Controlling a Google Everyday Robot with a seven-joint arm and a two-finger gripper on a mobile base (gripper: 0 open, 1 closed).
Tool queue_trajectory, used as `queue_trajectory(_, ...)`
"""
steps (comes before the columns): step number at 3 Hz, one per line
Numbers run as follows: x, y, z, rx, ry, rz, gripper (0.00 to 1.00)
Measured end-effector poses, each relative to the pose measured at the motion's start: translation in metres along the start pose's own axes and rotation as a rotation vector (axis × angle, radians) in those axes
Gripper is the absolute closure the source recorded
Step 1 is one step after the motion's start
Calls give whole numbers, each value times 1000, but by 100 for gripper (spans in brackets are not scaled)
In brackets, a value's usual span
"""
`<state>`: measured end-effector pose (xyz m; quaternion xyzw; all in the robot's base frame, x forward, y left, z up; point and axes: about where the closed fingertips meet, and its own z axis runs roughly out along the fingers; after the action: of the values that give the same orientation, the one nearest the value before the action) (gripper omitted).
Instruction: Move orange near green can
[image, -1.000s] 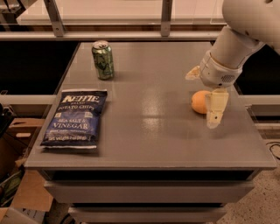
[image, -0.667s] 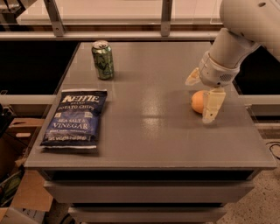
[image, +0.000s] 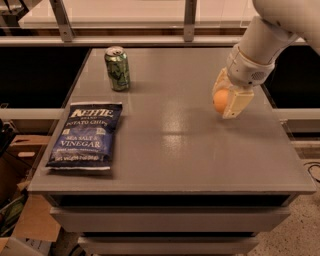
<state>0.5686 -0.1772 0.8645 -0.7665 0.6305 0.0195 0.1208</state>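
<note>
The orange (image: 220, 102) is at the right side of the grey table (image: 180, 150), held between the pale fingers (image: 236, 104) of my gripper (image: 226, 96). The gripper is shut on the orange and appears to hold it just above the tabletop. The white arm comes down from the upper right. The green can (image: 117, 68), with pale swirly markings and a silver top, stands upright at the far left of the table, well apart from the orange.
A blue Kettle chip bag (image: 87, 135) lies flat at the front left of the table. The table's right edge is close to the gripper. Cardboard boxes (image: 20, 165) sit on the floor at the left.
The gripper has closed around the orange and moved it slightly left and up from where it sat. The can and the chip bag have not moved.
</note>
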Motion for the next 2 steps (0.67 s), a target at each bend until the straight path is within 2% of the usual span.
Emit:
queue_trajectory(1, -15, -9, -23, 45, -10, -45, 88)
queue_trajectory(2, -16, -10, -22, 48, -10, -45, 100)
